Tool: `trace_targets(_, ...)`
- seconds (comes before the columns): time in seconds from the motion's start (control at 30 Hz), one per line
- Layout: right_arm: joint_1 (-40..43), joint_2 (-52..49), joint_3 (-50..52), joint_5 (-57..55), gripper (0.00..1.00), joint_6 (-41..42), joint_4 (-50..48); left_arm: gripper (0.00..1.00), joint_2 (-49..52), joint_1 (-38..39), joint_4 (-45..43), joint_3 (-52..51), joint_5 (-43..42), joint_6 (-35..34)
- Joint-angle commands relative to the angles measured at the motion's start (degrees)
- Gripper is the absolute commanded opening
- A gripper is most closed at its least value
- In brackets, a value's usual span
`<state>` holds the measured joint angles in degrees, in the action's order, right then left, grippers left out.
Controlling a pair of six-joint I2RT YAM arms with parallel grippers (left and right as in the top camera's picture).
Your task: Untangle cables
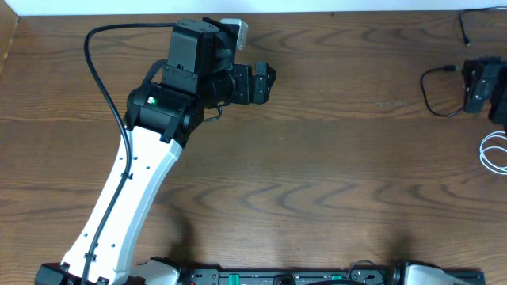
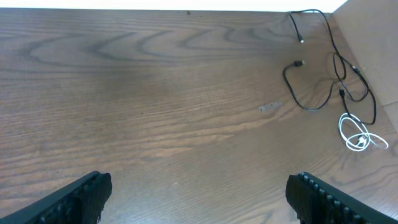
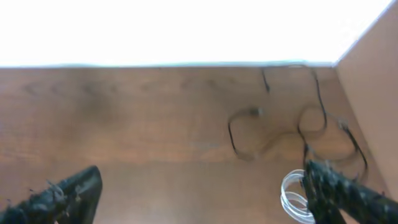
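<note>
The cables lie at the table's far right. A black cable (image 1: 432,93) curls in a loop, and a white coiled cable (image 1: 493,154) lies nearer the front at the frame edge. The left wrist view shows them ahead to the right: the black loop (image 2: 309,99), a second black cable (image 2: 339,59) crossing it, and the white coil (image 2: 357,138). My left gripper (image 1: 265,83) (image 2: 199,202) is open over bare wood, far left of them. My right gripper (image 1: 478,85) (image 3: 202,199) is open, partly cut off at the right edge. The white coil (image 3: 293,198) sits by its right finger, the black loop (image 3: 247,134) beyond.
The wooden table (image 1: 317,174) meets a white wall at its far edge. A tan side panel (image 3: 373,93) stands close to the right of the cables. The left arm's thick black wire (image 1: 99,71) arcs over the back left.
</note>
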<state>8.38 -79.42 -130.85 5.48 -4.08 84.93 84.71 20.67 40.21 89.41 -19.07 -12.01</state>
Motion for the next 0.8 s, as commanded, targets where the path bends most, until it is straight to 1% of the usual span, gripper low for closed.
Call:
trace_targets(0.0,-0.24,5.62,10.16,1.33,0.99,-0.74,-5.88,0.95,0.42,-0.09,0.09,-0.15,0.72,0.31)
trace_targets(0.27,-0.24,20.83,41.79,1.88,0.99,-1.6,-27.47,0.95,0.42,-0.09,0.09,-0.15,0.74,0.31)
trace_targets(0.47,-0.37,34.32,66.01,2.64,0.99,-1.62,-45.51,0.95,0.42,-0.09,0.09,-0.15,0.72,0.31)
trace_targets(0.6,-2.19,42.71,80.0,2.62,0.99,-2.91,-55.12,0.95,0.42,-0.09,0.09,-0.15,0.72,0.31)
trace_targets(0.77,-4.96,51.23,93.02,2.6,0.99,-5.27,-64.54,0.95,0.42,-0.09,0.09,-0.15,0.74,0.31)
